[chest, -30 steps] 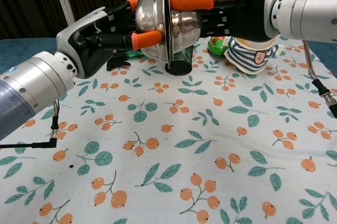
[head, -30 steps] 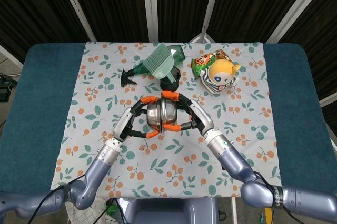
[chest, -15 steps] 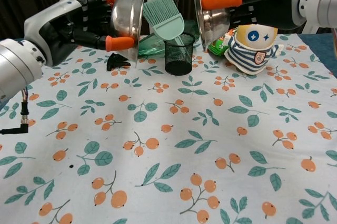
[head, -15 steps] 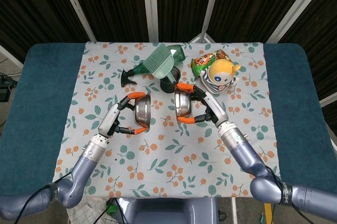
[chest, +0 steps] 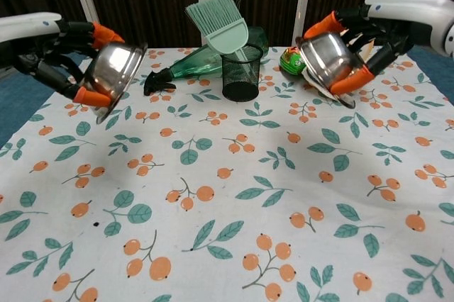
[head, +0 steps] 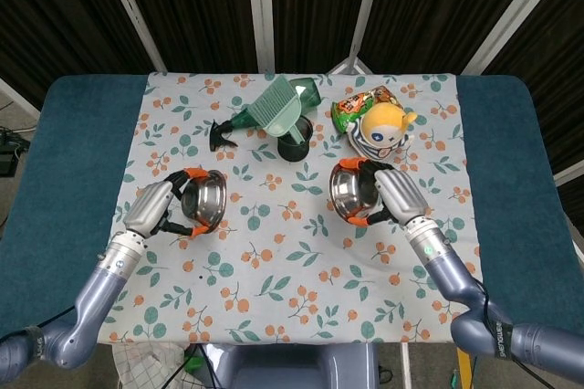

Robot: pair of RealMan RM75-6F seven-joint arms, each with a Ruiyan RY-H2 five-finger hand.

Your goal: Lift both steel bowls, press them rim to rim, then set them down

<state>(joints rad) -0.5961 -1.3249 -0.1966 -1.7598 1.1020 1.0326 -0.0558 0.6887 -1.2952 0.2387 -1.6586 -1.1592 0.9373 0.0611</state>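
Note:
My left hand [head: 157, 205] [chest: 60, 54] grips one steel bowl [head: 204, 200] [chest: 113, 68] over the left part of the cloth, held in the air and tilted with its mouth turned toward the middle. My right hand [head: 394, 197] [chest: 365, 32] grips the other steel bowl [head: 349, 190] [chest: 325, 59] over the right part, also tilted, mouth facing left and down. The two bowls are well apart.
At the back stand a black mesh cup [head: 295, 145] [chest: 240, 74] holding a green brush [head: 276, 106] [chest: 221, 20], a green spray bottle [head: 239, 122] lying down, a snack bag [head: 356, 106] and a plush doll [head: 383, 130]. A floral cloth [head: 301, 261] covers the table.
The bowls, pressed rim to rim a second ago, have been pulled apart. Each hand has carried its bowl outward and lower, left bowl to the left and right bowl to the right.

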